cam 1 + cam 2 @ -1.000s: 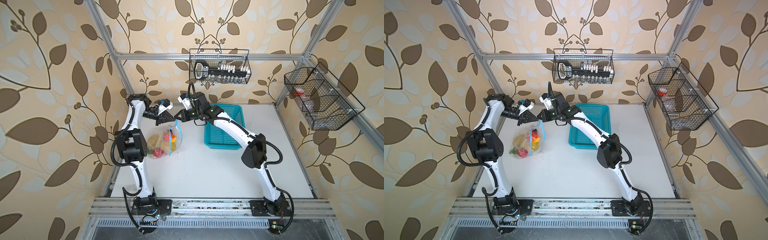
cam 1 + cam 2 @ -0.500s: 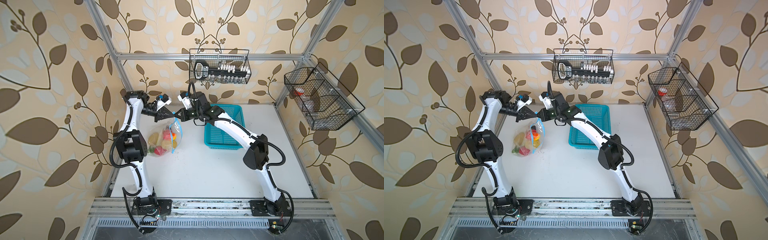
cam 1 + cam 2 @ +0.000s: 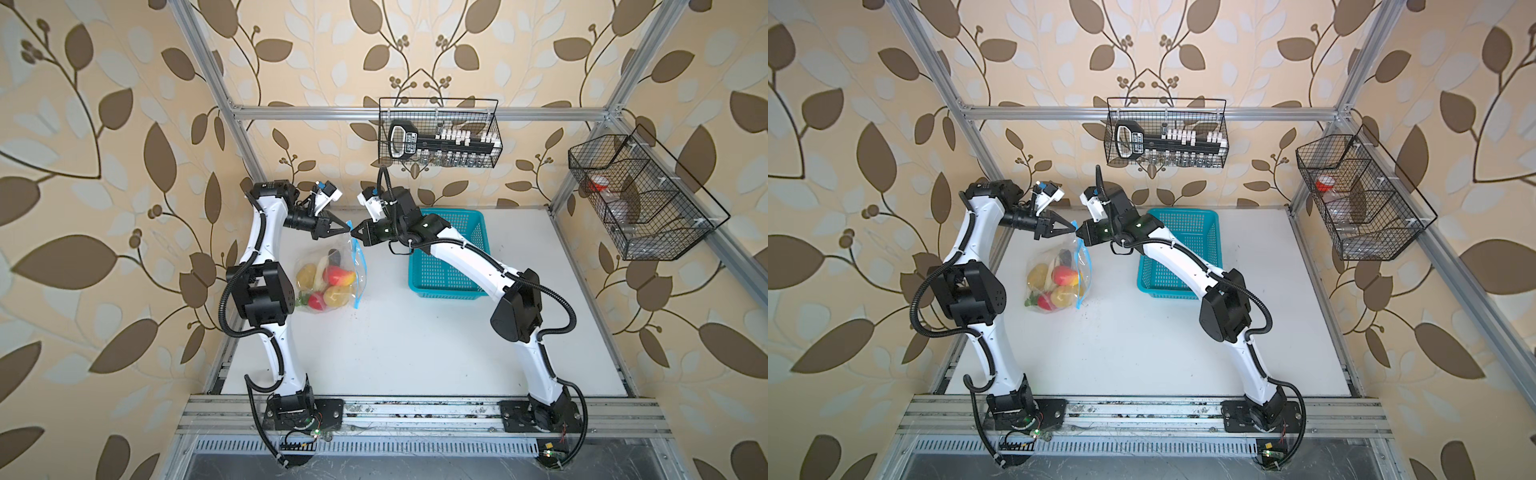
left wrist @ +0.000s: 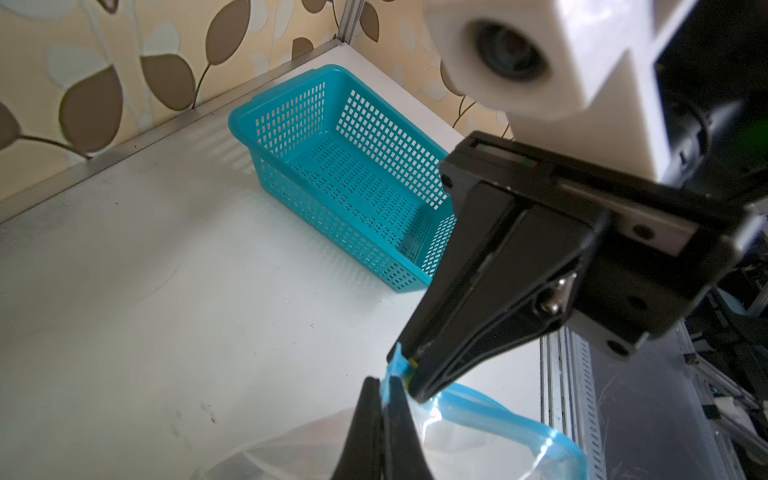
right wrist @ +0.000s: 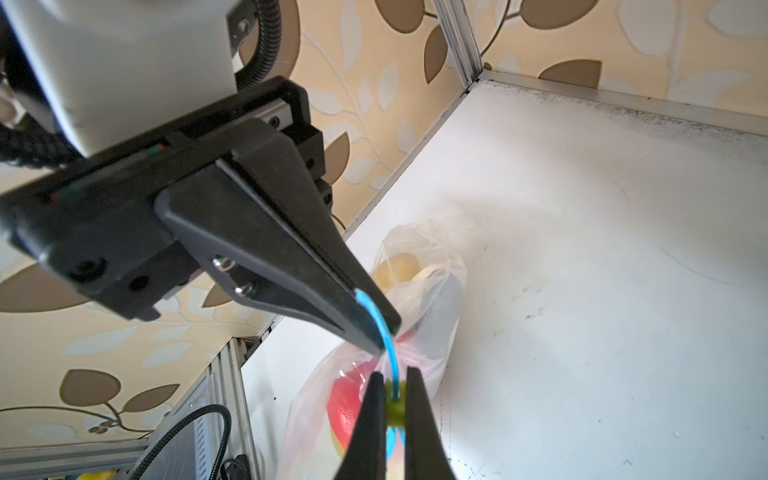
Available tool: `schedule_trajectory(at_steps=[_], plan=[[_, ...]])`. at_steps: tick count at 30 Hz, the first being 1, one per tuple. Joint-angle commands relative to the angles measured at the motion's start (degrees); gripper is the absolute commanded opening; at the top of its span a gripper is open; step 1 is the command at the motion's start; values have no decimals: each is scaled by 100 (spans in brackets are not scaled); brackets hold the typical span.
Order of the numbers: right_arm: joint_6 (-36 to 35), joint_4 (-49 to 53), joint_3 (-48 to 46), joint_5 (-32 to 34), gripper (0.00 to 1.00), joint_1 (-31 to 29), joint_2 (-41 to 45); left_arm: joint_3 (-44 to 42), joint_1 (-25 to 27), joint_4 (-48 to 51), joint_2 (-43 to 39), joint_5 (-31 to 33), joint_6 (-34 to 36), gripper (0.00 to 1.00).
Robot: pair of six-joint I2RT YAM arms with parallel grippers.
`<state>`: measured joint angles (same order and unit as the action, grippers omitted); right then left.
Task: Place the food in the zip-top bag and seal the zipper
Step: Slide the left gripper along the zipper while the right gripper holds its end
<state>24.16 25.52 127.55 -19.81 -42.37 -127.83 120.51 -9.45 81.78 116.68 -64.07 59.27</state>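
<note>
The clear zip-top bag (image 3: 309,266) (image 3: 1040,259) hangs by its upper corner at the back left of the table. The food (image 3: 338,276) (image 3: 1065,276) is inside: red-yellow fruit, tan potatoes and a red round fruit. My left gripper (image 3: 347,227) (image 4: 384,384) is shut on the end of the blue zipper (image 3: 360,270) (image 4: 498,409). Tip to tip with it, my right gripper (image 3: 353,233) (image 5: 392,382) is shut on the yellow slider tab (image 5: 395,405) at that same end. Below the tab the two blue strips still stand apart.
The turquoise perforated basket (image 3: 449,266) (image 4: 345,174) stands under the right arm at the back. Black wire baskets hang on the rear wall (image 3: 438,139) and the right wall (image 3: 636,199). The left wall frame (image 5: 453,104) is close behind the bag.
My left gripper is still tip to tip with the right gripper at the bag's corner. The bag has shifted slightly with them.
</note>
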Motion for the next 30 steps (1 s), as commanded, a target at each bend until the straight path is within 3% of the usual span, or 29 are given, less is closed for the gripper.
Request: schedule_trajectory(at_steps=[1,5,12,30], plan=[[-21,365,-279,28,0,-114,225,-157,-38,-813,-609,-452,-1222,0],[48,331,-421,133,0,-131,352,-904,-31,-2049,-1003,-16,-2344,0],[137,355,-511,160,0,-201,478,-1849,-39,-3053,-1654,395,-2839,0],[159,523,-912,474,0,-360,912,-1639,-39,-3401,-1667,743,-3994,0]])
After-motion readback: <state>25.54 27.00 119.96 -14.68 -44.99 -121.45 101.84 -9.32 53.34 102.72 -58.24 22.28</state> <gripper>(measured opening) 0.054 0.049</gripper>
